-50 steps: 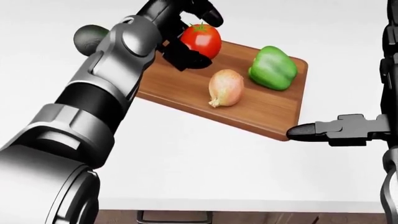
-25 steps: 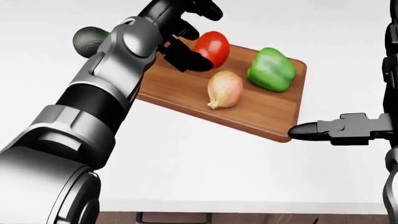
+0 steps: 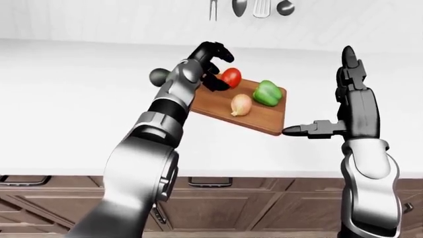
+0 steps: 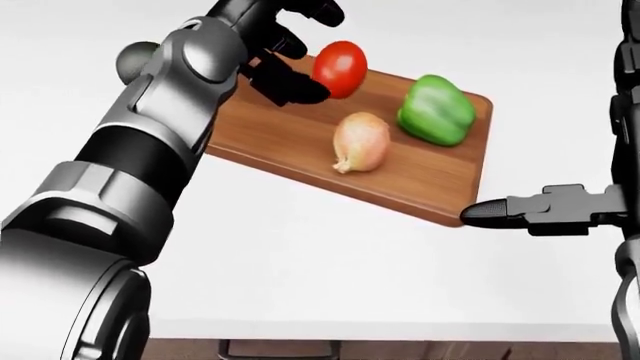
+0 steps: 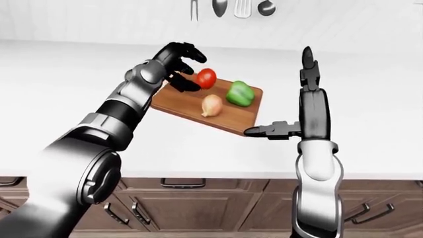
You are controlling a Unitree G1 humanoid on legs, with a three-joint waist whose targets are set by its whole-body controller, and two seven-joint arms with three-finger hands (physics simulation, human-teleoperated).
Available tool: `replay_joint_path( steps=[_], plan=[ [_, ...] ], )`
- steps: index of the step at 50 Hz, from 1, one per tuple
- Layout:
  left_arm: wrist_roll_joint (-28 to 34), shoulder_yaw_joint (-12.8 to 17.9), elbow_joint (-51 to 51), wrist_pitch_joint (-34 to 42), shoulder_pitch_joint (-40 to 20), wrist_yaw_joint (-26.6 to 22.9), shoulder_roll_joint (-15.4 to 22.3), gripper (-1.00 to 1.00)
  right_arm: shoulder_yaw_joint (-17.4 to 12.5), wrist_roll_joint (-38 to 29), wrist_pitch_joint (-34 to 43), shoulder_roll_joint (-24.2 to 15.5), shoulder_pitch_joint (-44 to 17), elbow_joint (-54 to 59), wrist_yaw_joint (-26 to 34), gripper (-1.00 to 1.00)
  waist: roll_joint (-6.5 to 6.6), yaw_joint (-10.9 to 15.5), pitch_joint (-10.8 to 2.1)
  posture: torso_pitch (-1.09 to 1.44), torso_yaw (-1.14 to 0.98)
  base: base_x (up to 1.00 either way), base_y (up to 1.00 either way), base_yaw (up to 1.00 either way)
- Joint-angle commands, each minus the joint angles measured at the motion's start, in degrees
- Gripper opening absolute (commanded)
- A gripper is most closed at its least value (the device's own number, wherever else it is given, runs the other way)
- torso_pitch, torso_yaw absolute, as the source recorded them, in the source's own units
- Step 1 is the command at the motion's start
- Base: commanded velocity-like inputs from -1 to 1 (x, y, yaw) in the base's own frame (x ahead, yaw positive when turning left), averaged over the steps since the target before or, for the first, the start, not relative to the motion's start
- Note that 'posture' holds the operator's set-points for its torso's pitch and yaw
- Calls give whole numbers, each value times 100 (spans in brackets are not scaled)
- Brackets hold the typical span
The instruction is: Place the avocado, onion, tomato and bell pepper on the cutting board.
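1. Whereas a second ago the left hand (image 4: 285, 52) gripped the tomato (image 4: 340, 68), its fingers now stand open beside it at the cutting board's (image 4: 300, 139) far-left corner.
2. Onion (image 4: 361, 141) rests mid-board, bell pepper (image 4: 436, 109) near the far-right corner; the avocado (image 4: 137, 60) remains on the worktop, off the left edge.
3. Right hand (image 4: 545, 209): open, empty.

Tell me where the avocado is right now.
In the left-eye view the avocado sits on the white counter, off the cutting board to its left, partly hidden behind the left hand's wrist.
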Motion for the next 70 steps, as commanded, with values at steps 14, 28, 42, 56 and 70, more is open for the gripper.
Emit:
replay_joint_path(
  steps=[14, 28, 42, 56, 70],
  plan=[
    [-71, 96, -380, 94, -407, 197, 613, 10, -18, -63, -127, -42, -115, -230, -10, 100, 22, 1, -163, 0, 0, 0, 0, 0],
    [-59, 176, -530, 306, -286, 207, 1356, 9, 39, -99, -38, -55, -279, -194, 3, 100, 88, -19, -157, 0, 0, 0, 0, 0],
    [-220, 312, -530, 342, 12, 336, 1768, 61, 72, -124, 27, -59, -318, -232, 26, 100, 135, -21, -165, 0, 0, 0, 0, 0],
    [-348, 379, -315, 218, 126, 459, 1735, 100, 78, -133, -50, -15, -256, -193, -3, 100, 155, -29, -174, 0, 0, 0, 0, 0],
    [-1041, 818, -115, 83, 146, 1322, 1489, 100, 22, -91, -59, -25, -208, -235, 13, 100, 157, -38, -188, 0, 0, 0, 0, 0]
  ],
)
